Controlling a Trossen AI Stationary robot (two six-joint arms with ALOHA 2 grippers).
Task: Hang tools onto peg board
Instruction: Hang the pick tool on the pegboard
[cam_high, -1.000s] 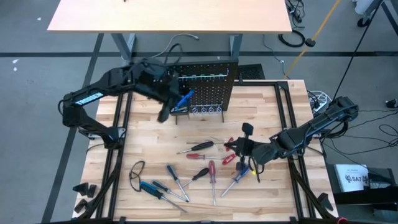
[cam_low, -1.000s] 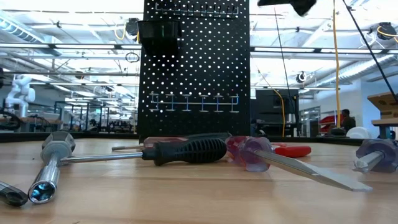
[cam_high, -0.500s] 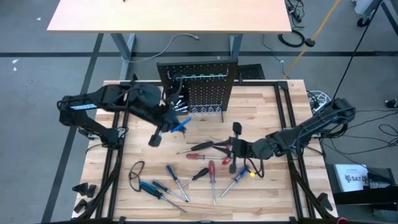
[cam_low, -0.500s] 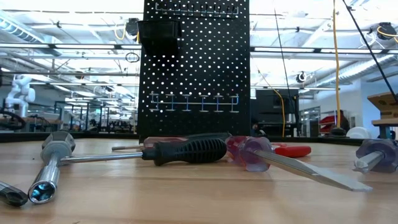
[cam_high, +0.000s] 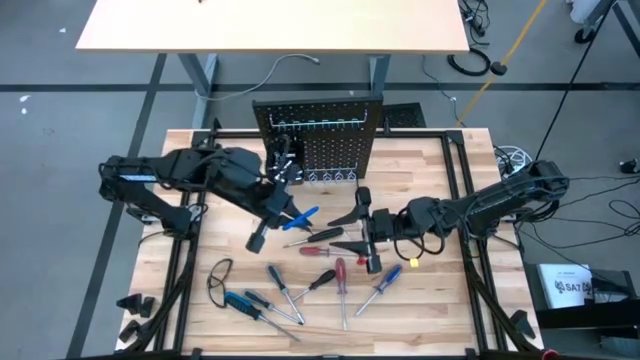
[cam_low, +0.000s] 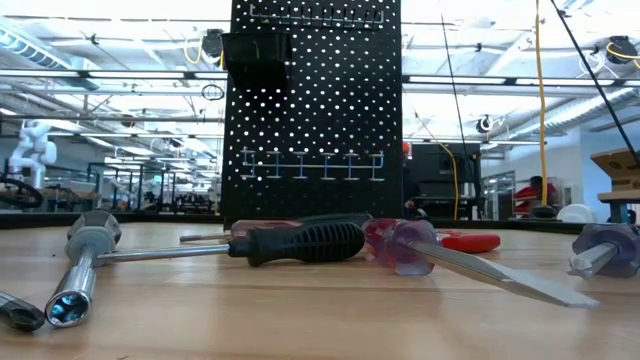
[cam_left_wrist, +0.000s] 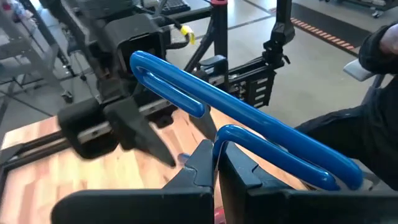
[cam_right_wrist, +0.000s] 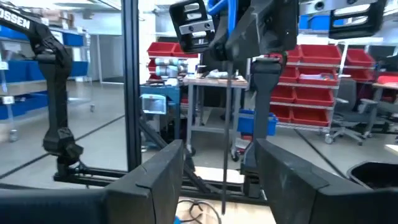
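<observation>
Wood tabletop (cam_high: 440, 160); blue-handled hex key in left gripper (cam_high: 287, 208), handle toward right gripper (cam_high: 360, 232).

The wooden bench (cam_high: 440, 170) carried the black peg board (cam_high: 320, 140) upright at its far edge. Loose on the planks lay a black-handled screwdriver (cam_high: 315, 236), a red-handled screwdriver (cam_high: 341, 280), a blue-handled one (cam_high: 378, 291), and more screwdrivers (cam_high: 262, 300) clustered toward the near left corner.
</observation>
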